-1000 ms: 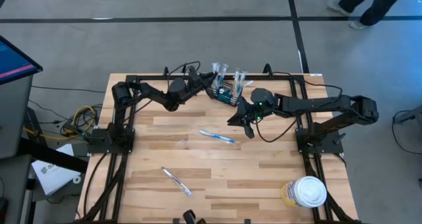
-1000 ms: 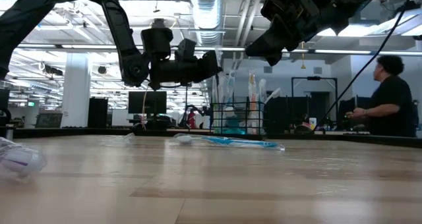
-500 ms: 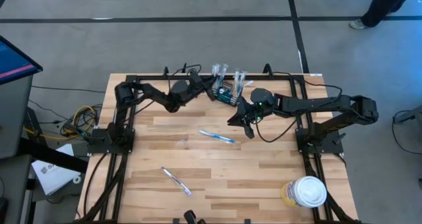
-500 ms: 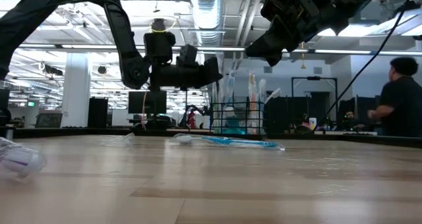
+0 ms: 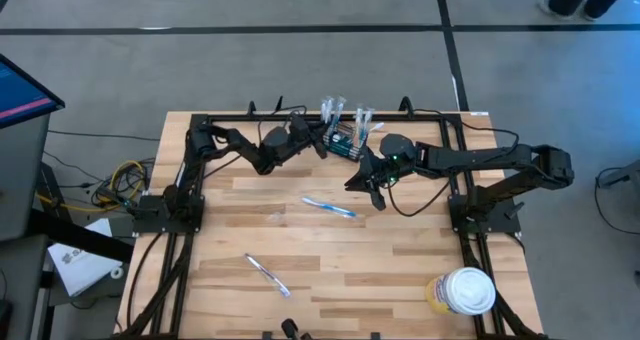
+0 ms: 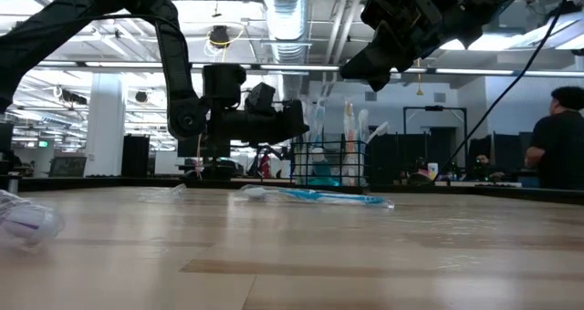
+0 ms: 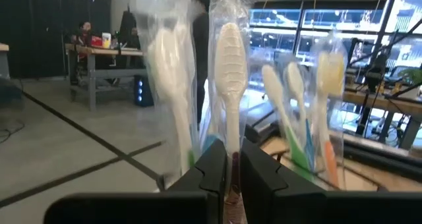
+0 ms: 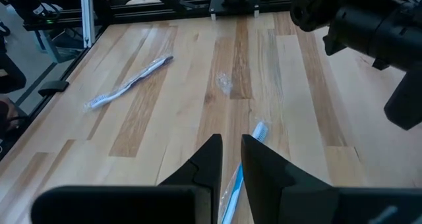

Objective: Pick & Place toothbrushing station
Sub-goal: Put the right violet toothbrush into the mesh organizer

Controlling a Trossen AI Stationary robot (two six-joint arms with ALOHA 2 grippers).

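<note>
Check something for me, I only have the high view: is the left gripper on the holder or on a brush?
Observer: Left wrist view: the left gripper is shut. A wrapped white toothbrush runs down into its narrow gap, but I can't confirm a pinch.
Operator: Height?
Observer: Low view: it sits just above the rim of the wire-mesh holder, level with the standing brushes.
Operator: Right arm?
Observer: Low view: the right gripper hangs well above the blue toothbrush, not touching it.

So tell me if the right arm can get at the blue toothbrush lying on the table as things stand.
Probably yes. The right gripper hangs well above and beside the blue toothbrush, with bare table between them. Its jaws look nearly shut, so they would have to open first.
</note>
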